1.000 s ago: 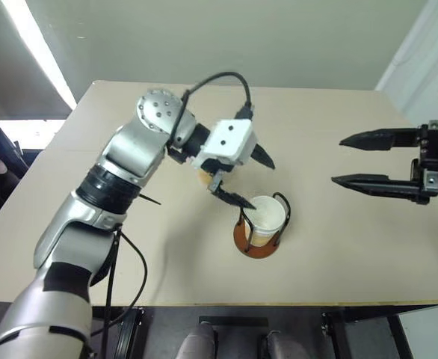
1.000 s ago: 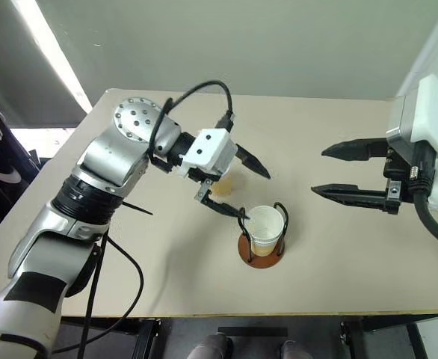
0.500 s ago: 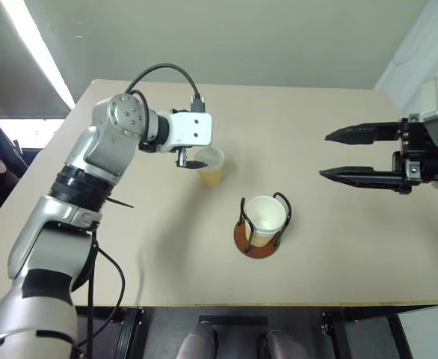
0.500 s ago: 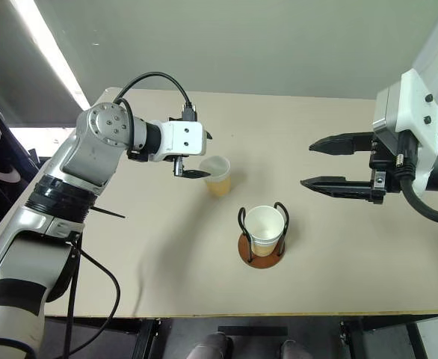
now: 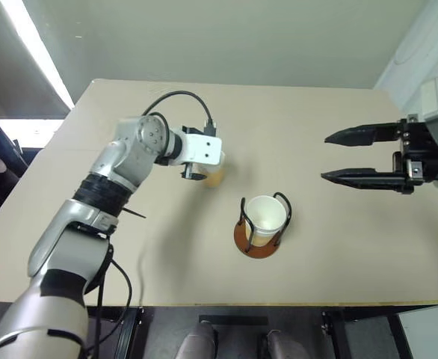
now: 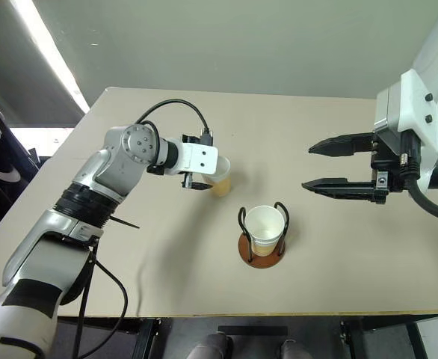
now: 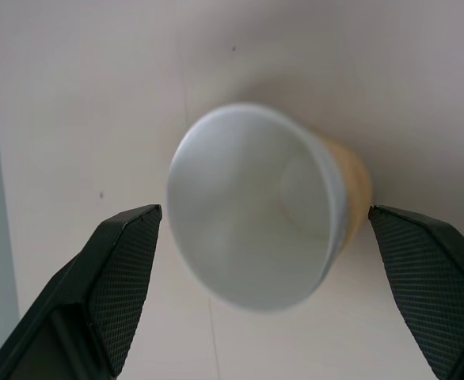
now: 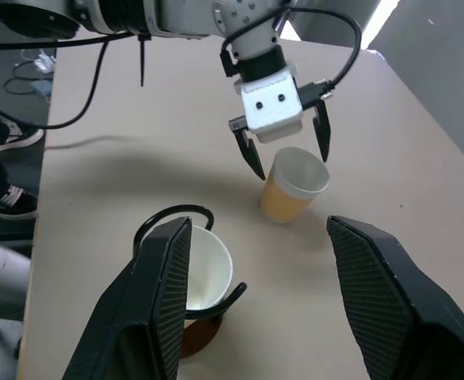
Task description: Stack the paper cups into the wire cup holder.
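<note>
Left fingers (image 8: 283,150) spread wide around a half-hidden loose paper cup (image 8: 292,185), not touching; right fingers (image 6: 320,164) apart, empty.

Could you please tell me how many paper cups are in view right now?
2: one cup sits in the holder, possibly hiding another nested inside; one cup stands on the table between the left end effector's open fingers.
</note>
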Robot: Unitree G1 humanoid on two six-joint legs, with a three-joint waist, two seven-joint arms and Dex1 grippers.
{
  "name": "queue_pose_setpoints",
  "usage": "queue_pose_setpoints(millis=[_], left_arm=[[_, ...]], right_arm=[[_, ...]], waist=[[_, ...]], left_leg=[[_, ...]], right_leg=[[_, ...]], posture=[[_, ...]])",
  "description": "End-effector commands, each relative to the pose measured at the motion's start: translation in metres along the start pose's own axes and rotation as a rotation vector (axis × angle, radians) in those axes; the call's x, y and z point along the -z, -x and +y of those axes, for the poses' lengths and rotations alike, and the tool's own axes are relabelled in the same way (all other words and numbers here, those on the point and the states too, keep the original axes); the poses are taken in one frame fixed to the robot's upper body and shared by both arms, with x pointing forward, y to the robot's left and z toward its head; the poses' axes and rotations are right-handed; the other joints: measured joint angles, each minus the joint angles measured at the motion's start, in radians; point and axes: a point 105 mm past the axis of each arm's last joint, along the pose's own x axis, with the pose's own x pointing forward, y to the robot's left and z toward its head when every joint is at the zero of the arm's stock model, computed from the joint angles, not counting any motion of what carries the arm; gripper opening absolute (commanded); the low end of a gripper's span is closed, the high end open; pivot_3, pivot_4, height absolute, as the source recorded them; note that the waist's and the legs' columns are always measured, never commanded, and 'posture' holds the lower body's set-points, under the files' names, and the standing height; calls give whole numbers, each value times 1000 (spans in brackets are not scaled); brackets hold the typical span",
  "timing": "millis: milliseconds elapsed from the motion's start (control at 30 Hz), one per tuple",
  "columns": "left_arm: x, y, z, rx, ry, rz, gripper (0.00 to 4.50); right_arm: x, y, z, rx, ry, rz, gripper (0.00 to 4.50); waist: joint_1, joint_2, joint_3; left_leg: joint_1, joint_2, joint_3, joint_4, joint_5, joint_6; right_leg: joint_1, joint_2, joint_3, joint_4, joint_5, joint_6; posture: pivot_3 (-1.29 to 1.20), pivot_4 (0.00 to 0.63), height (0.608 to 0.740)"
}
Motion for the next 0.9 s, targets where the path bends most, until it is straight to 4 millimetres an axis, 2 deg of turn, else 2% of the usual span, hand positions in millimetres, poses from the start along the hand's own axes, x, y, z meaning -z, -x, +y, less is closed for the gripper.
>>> queue_pose_setpoints(millis=[33, 467, 900], left_arm=[[-2, 2, 0, 15, -12, -15, 4482], [4, 3, -5, 40, -12, 7, 4482], [16, -1, -11, 48, 1, 35, 4482]], right_arm=[[-10, 5, 2, 0, 59, -12, 2736], [1, 4, -15, 79, 33, 23, 2736], [1, 2, -16, 72, 35, 17, 2736]], waist=[[0, 0, 0], [0, 0, 0], [0, 0, 0]], left_leg=[[0, 0, 0, 0, 0, 0], [-2, 0, 0, 5, 0, 1], [-2, 0, 0, 6, 0, 1]], right_leg=[[-1, 0, 0, 0, 0, 0], [-1, 0, 0, 4, 0, 0], [-3, 0, 0, 6, 0, 0]], posture=[[0, 150, 740], [0, 150, 740], [0, 150, 740]])
